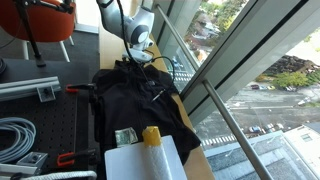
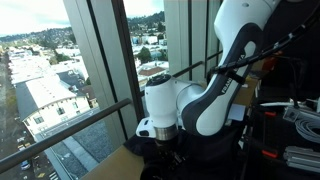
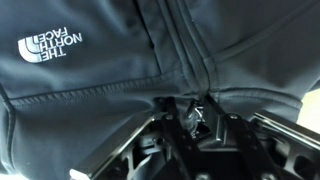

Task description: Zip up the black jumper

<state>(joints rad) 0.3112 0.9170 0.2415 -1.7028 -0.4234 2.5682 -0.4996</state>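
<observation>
The black jumper lies flat and a bit rumpled on the table, right next to the big window. At its near end stand a bottle with a yellow top and a white box. The white arm bends down over the far end of the jumper, and the gripper is down on the cloth there.

In the wrist view the zip runs up the middle of the jumper, with a white logo off to one side. The gripper sits at the edge of the cloth, right where the zip ends. Its fingers are close together. They seem to pinch the small pale pull, but it is dark and blurry there, so I am not sure.
</observation>
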